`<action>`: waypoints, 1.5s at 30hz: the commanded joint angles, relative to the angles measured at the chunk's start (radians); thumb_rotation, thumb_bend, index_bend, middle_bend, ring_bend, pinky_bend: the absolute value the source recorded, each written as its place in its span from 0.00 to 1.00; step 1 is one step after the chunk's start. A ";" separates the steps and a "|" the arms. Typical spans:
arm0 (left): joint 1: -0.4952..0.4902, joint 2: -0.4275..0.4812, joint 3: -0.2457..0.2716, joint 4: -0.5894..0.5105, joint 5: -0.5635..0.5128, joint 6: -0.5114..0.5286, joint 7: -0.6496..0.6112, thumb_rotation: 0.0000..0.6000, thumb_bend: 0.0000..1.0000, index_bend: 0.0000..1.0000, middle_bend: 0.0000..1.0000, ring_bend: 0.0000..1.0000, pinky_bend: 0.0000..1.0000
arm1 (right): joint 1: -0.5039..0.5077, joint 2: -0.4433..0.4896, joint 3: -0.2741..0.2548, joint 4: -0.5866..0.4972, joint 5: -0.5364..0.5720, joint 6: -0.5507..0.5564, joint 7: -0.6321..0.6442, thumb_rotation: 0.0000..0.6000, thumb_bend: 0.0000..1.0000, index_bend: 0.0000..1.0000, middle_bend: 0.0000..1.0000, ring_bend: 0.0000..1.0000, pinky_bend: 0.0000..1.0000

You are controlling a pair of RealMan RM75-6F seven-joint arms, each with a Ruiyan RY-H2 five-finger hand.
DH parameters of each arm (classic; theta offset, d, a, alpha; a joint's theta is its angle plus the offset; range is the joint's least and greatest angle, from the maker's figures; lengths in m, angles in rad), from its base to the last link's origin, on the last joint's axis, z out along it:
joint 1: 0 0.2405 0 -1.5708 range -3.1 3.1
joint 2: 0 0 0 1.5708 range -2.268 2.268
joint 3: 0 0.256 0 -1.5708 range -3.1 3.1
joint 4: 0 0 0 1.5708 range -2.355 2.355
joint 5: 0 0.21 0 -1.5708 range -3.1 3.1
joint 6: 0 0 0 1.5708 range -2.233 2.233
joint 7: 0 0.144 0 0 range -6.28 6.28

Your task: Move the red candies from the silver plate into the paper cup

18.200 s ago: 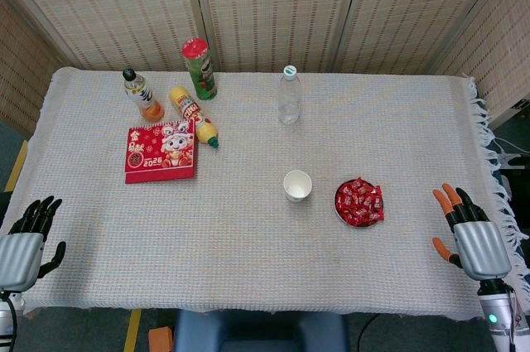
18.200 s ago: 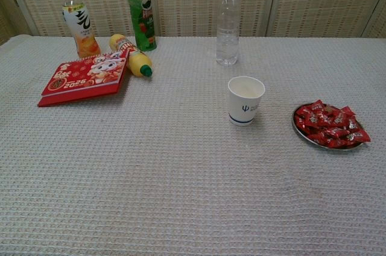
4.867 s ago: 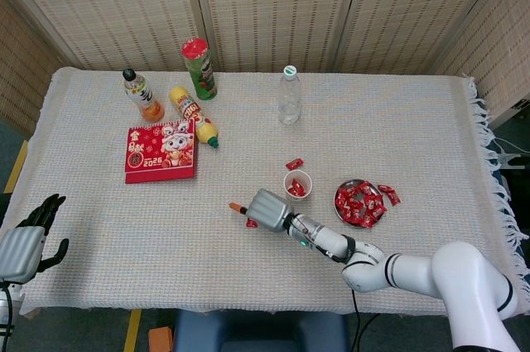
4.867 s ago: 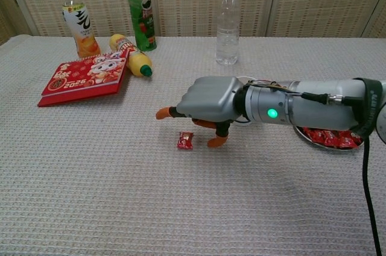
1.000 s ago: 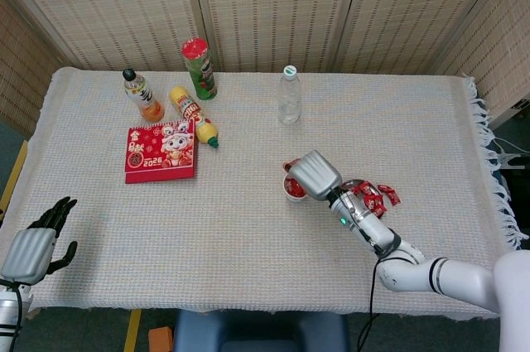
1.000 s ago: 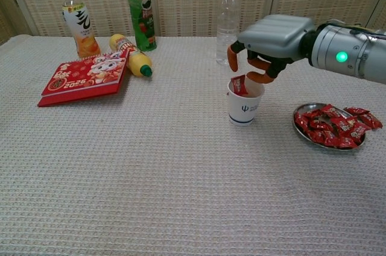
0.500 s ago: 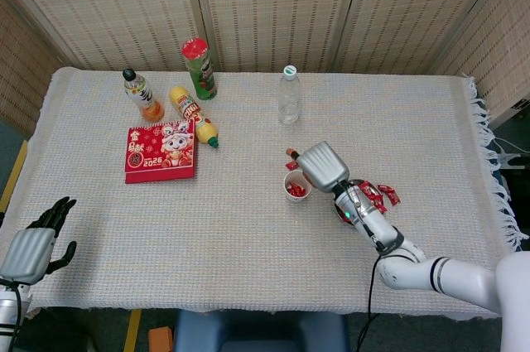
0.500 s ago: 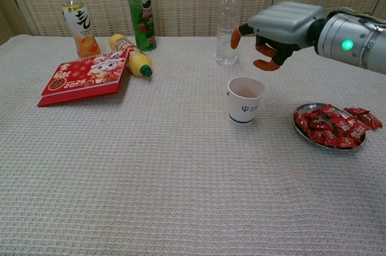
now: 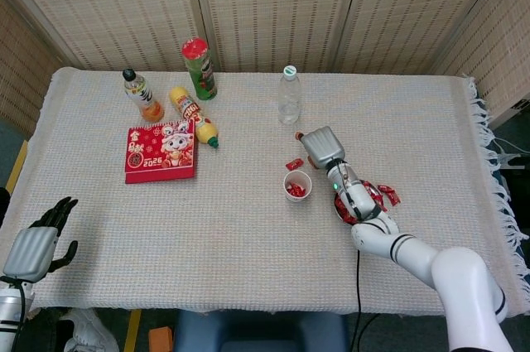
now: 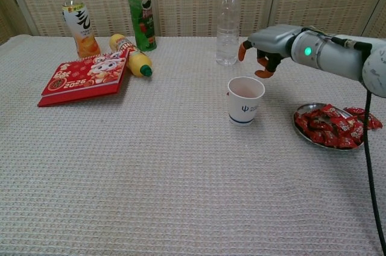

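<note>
Hovering just behind the paper cup, the right hand has its orange-tipped fingers curled loosely with nothing in them. The cup has a couple of red candies inside, while most sit piled on the silver plate to its right. One stray candy lies on the table just beyond the cup. The left hand hangs at the table's near left corner, fingers spread and holding nothing.
</note>
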 commanded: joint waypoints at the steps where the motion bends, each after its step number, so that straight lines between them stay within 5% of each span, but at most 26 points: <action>1: 0.001 0.000 -0.002 0.002 -0.004 0.000 -0.003 1.00 0.45 0.00 0.00 0.14 0.36 | 0.037 -0.060 -0.002 0.069 -0.019 -0.047 0.049 1.00 0.35 0.33 0.84 0.73 1.00; 33: -0.001 0.006 0.001 0.005 -0.008 -0.006 -0.017 1.00 0.45 0.00 0.00 0.14 0.36 | 0.047 -0.190 -0.025 0.268 -0.127 -0.061 0.115 1.00 0.34 0.56 0.84 0.76 1.00; 45: 0.002 0.007 0.004 0.002 0.001 0.003 -0.015 1.00 0.46 0.00 0.00 0.14 0.36 | 0.007 -0.106 0.018 0.160 -0.135 0.048 0.155 1.00 0.34 0.65 0.84 0.79 1.00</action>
